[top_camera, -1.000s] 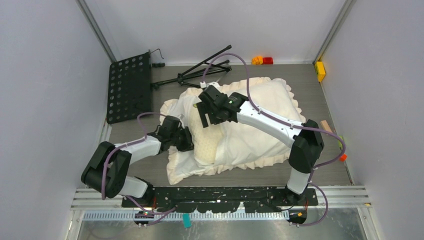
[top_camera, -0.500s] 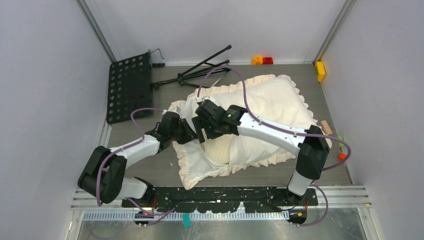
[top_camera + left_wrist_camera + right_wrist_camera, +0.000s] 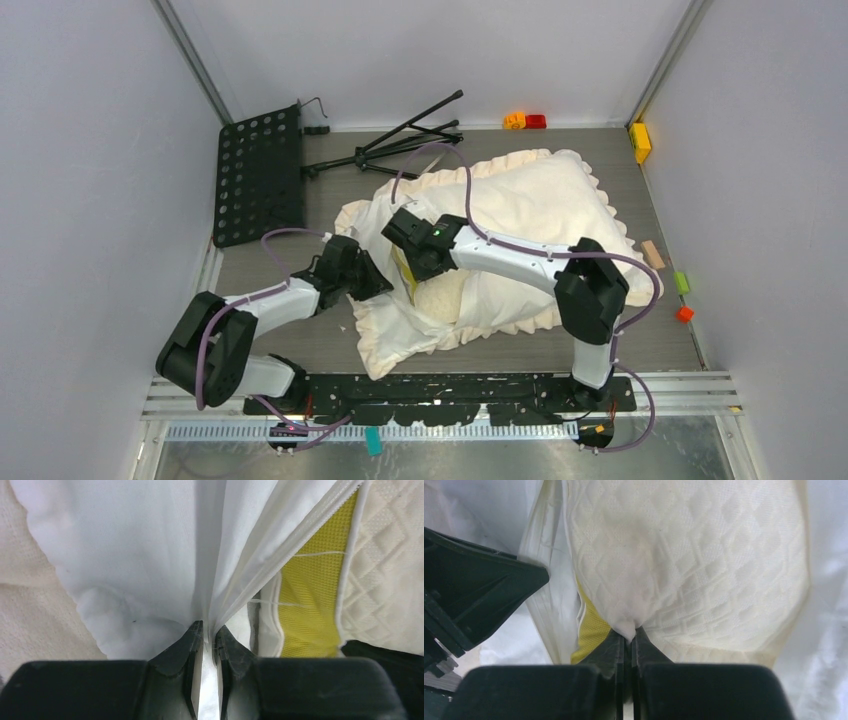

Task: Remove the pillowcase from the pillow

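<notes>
cloth dominated the scene: the pillowcase (image 3: pixel 540 205) lay across the middle of the table (image 3: pixel 290 345), and over the last second the whole bundle had twisted and shifted toward the right wall, its frilled near corner sliding closer to the arm bases. inside it the pillow (image 3: pixel 437 297) was mostly covered. only a strip of dotted quilting showed at the open mouth on the left side, and no more of it showed than a second earlier, so i judged that little real extraction had been won yet. the right gripper (image 3: pixel 410 262), which had hovered above the opening, had dropped into it, and its wrist view showed the jaws pinched almost together on a small fold of the quilted pillow fabric. the left gripper (image 3: pixel 362 285) had stayed at the mouth's left edge, its jaws closed to a thin slit on a gathered pleat of the smooth white case cloth near its hemmed edge. the yellow-green seam (image 3: pixel 305 595) lay bare just beside that grip. with each arm holding its own layer, pulling them apart looked the likely next step, though such thin pinches could slip.
</notes>
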Available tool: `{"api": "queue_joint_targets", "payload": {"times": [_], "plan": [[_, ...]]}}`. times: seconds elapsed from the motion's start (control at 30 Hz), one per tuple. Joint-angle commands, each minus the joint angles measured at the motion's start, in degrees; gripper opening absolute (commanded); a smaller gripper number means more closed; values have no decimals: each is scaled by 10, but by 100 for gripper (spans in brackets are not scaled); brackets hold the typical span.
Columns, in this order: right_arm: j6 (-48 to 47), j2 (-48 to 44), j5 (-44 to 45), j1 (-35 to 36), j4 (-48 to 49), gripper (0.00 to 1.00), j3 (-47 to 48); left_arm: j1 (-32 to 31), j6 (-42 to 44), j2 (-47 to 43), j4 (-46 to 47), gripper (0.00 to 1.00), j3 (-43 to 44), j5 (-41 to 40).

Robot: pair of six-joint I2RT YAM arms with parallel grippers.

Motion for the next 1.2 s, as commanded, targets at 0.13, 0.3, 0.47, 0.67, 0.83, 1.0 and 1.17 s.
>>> {"api": "queue_joint_targets", "payload": {"times": [0.13,0.3,0.47,0.67,0.83,1.0,1.17], "plan": [[24,-174,-40,-40,40,0,5,0,26,-12,-25,14,24,-33],[39,-257,-142,-96,55,0,8,0,32,-7,-25,13,27,-38],[43,-315,-144,-145,48,0,18,-1,35,-2,-37,12,19,-47],[44,-310,-211,-159,37,0,19,-1,54,-5,-60,14,47,-56],[41,-348,-195,-166,27,0,2,2,116,-9,-141,21,111,-122],[18,-388,-183,-179,-17,0,20,29,136,48,-169,22,177,-102],[-3,-438,-115,-186,-31,0,37,34,142,116,-165,21,211,-96]]}}
